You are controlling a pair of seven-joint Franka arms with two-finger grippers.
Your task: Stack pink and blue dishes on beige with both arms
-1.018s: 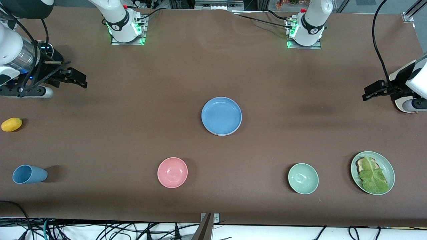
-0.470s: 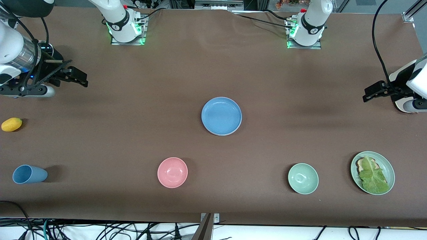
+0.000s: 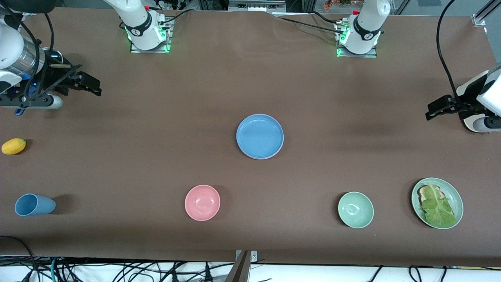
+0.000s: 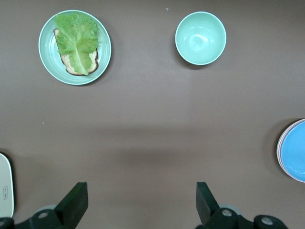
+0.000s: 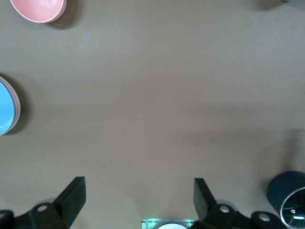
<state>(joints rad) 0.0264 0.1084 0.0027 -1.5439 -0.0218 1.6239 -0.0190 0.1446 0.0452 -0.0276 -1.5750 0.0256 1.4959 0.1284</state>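
Observation:
The sky blue plate (image 3: 260, 136) lies at the middle of the table on top of a stack. A thin pinkish and pale edge (image 4: 278, 153) peeks out under it; the pink and beige plates are otherwise hidden. The blue plate's edge also shows in the right wrist view (image 5: 5, 107). My right gripper (image 3: 89, 86) hangs open and empty above the right arm's end of the table, far from the stack. My left gripper (image 3: 433, 109) hangs open and empty above the left arm's end. Both pairs of fingers stand wide apart over bare cloth (image 4: 140, 193) (image 5: 138, 188).
Along the side nearer the front camera stand a blue cup (image 3: 34, 205) on its side, a pink bowl (image 3: 202, 202), a pale green bowl (image 3: 355, 209) and a pale green plate (image 3: 459, 203) with lettuce. A yellow fruit (image 3: 13, 146) lies near the right arm's end.
My right gripper has drifted slightly toward the robots' bases. The left arm and the dishes have not moved.

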